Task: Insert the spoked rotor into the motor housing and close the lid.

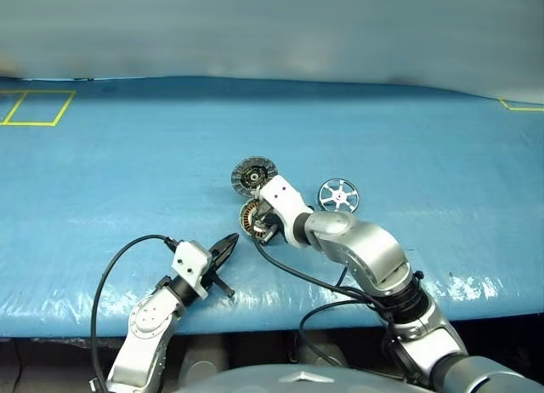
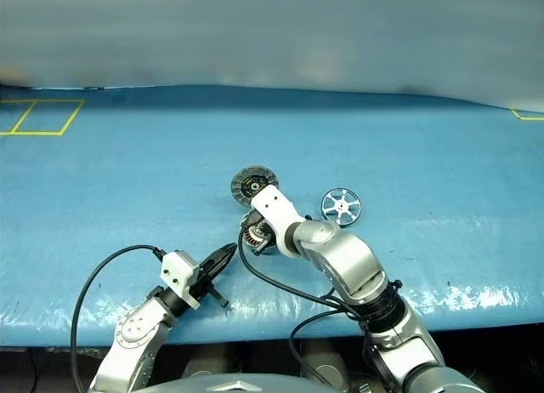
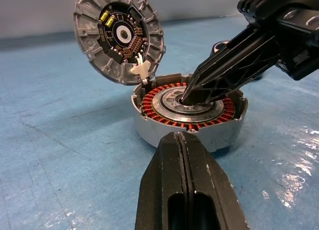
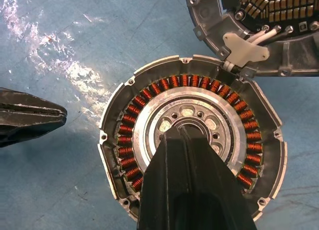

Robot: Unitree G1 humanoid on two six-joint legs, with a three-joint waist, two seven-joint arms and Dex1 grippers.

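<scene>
- Motor housing (image 4: 194, 150) sits open at frame centre on the blue table cover (image 1: 127, 172), copper windings exposed; lid (image 3: 119, 36) leans open against its upper edge.
- Spoked rotor (image 1: 338, 195) lies flat, right of centre, apart from the housing.
- Right gripper (image 4: 183, 132) clenched empty, tips at the housing's central hub.
- Left gripper (image 1: 228, 245) clenched, empty, lower left.
- Rotor likely rigid, light, slick metal; pinch across a spoke or the rim, avoid windings.
</scene>
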